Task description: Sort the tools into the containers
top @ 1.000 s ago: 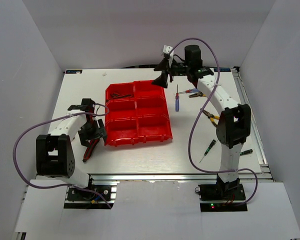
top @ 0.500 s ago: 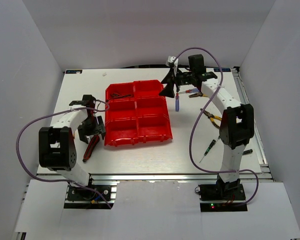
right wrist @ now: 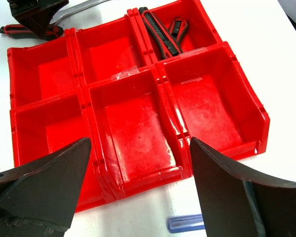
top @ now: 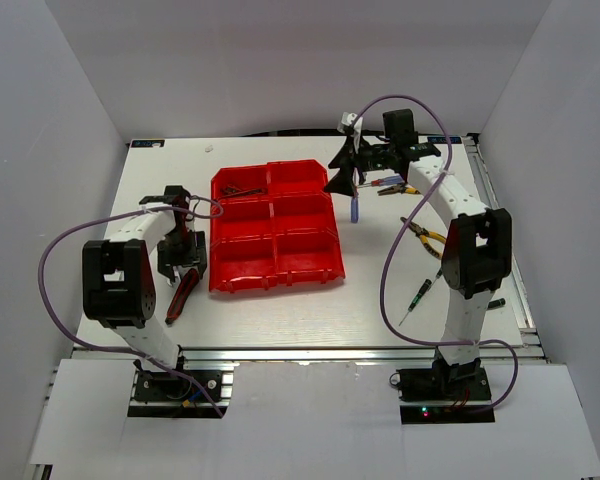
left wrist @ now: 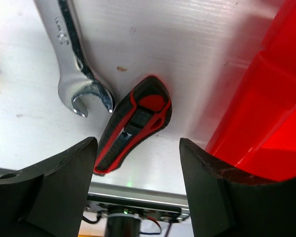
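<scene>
The red bins (top: 275, 225) stand mid-table; they also fill the right wrist view (right wrist: 133, 123). The far left bin holds red-black tools (right wrist: 160, 32). My left gripper (top: 181, 252) is open and empty, low over the table left of the bins. In its view the left gripper (left wrist: 138, 197) straddles a red-black handle (left wrist: 135, 123), with the silver wrench (left wrist: 71, 59) beside it. My right gripper (top: 346, 177) is open and empty, above the handle end of the blue screwdriver (top: 354, 208), whose end shows in the right wrist view (right wrist: 187, 223).
Yellow-handled pliers (top: 425, 235) lie right of the bins. A green-black screwdriver (top: 418, 298) and another dark one (top: 492, 303) lie nearer the front right. A red screwdriver (top: 385, 182) lies by the right gripper. White walls enclose the table.
My right gripper has come down and to the right, from over the far bins to above the blue screwdriver. My left gripper has shifted slightly left by the bins. Both stay open.
</scene>
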{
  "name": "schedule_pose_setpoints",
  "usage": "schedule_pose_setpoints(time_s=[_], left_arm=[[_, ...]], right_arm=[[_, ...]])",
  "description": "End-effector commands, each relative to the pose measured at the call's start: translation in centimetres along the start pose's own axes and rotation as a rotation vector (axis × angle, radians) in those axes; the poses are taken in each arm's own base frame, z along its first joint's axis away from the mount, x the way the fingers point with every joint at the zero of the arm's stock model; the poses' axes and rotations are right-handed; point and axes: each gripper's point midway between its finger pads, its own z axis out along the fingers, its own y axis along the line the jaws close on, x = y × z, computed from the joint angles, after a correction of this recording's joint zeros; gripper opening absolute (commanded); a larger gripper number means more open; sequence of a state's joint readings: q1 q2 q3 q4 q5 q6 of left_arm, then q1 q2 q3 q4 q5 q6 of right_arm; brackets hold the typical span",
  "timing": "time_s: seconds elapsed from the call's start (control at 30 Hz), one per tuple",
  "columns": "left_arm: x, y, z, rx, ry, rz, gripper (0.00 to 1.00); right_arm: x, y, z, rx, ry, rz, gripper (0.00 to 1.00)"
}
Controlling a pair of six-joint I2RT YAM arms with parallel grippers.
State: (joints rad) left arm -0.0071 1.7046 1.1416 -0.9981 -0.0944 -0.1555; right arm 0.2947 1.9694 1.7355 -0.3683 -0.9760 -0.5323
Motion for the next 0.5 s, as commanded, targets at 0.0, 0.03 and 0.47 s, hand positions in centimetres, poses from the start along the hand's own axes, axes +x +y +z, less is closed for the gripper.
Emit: schedule_pose_setpoints(time_s=[0.0,0.03,0.47], left_arm=[[-0.2,0.1,0.2,0.019,-0.034,0.072,0.78],[-0.2,0.3,0.4,0.012,-0.038,0.091,0.78],[1.3,0.9,4.6,-0.051,0.055,0.074,0.62]], right_arm=[[-1.8,1.2,-1.5,-0.01,-0.026,-0.03,0.87],[-1.9,1.2,-1.6,-0.009,-0.028,-0.03,0.87],[-1.9,1.4,-2.5,-0.007,-0.027,-0.018,0.89]])
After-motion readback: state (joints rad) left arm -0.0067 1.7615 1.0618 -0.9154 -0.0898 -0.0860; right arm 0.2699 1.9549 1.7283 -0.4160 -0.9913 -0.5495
